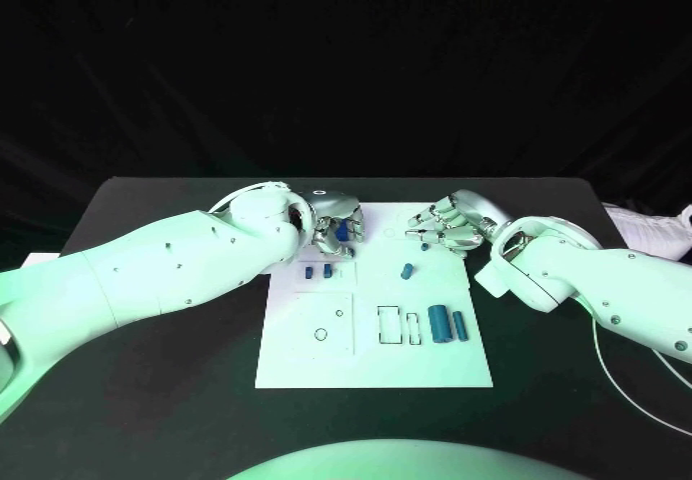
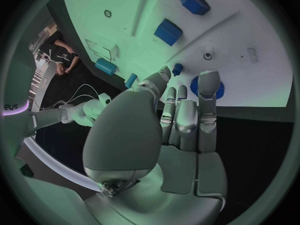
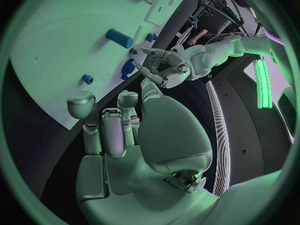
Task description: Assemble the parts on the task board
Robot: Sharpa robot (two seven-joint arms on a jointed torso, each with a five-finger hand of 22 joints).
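One blue part [image 1: 340, 232] sits half hidden behind the left hand [image 1: 335, 222].

— What are the arms like?
— The left arm [image 1: 173, 262] and right arm [image 1: 606, 285] wear smooth white shells dotted with small dark screws, rounded at each wrist.
— And the hands?
— The left hand [image 1: 335, 222] and right hand [image 1: 450, 226] are silver, with jointed segments and grey padded palms. A thin white cable [image 1: 613, 362] trails at lower right.
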